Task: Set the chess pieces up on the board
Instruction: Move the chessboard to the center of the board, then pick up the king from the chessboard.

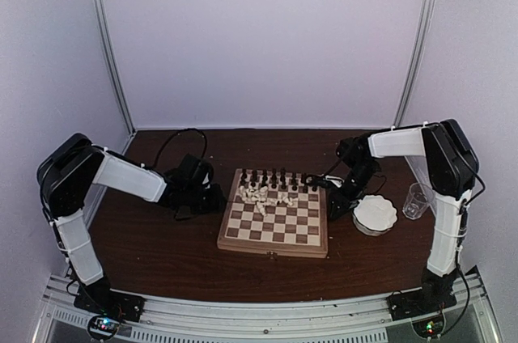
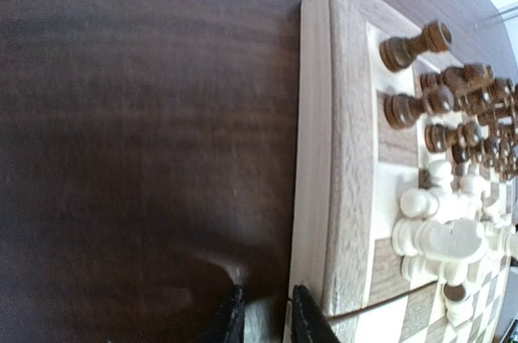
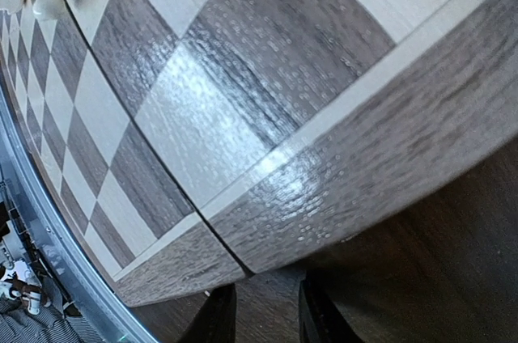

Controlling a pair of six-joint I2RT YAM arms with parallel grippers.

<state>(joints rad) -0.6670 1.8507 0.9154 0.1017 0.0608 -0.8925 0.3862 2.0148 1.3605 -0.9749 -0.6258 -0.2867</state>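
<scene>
Singling-out is the need here: we judge the cream pieces [image 1: 261, 195], heaped on far-left squares of the board [image 1: 272, 247] just before the standing dark pieces [image 1: 279, 177], are best lifted one at a time by the head. We find the left gripper [image 2: 263, 316] low at the board's left border and the right gripper [image 3: 263, 315] low at its right edge. Both are narrowly parted and hold nothing.

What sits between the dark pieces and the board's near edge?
A jumbled cluster of cream pieces just in front of the dark pieces, then bare squares down to the near rim of the board. The top view shows it.
</scene>
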